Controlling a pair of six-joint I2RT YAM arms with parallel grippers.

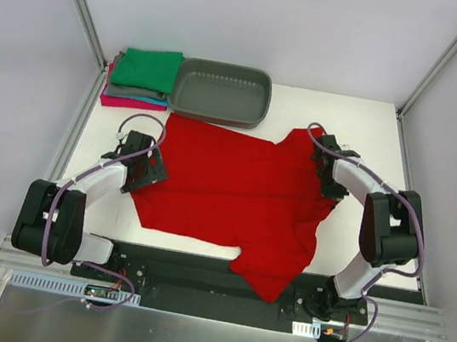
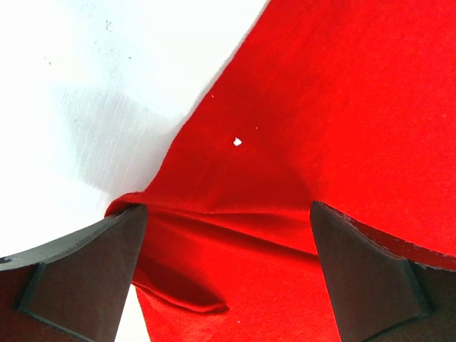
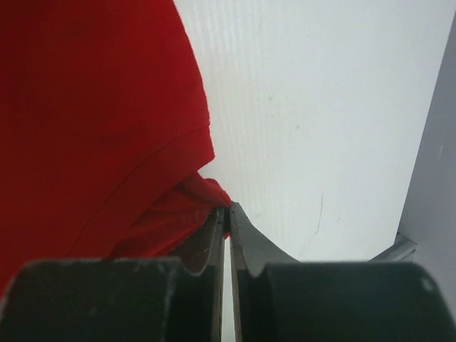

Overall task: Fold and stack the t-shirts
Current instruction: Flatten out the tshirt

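Well, the red t-shirt (image 1: 226, 188) lies spread across the white table (image 1: 332, 113), its near corner over the black base plate (image 1: 187, 272). The right gripper (image 3: 228, 208) is pressed together on a bunched bit of its right edge; so thin a nip could slip. The left gripper (image 2: 226, 214) stands spread over the left edge, holding nothing, so a one-sided pull would skew the cloth. The folded stack (image 1: 143, 79) and grey tub (image 1: 220, 92) sit at the far edge, the tub just beside the shirt. Pale walls (image 1: 276, 23) all round.
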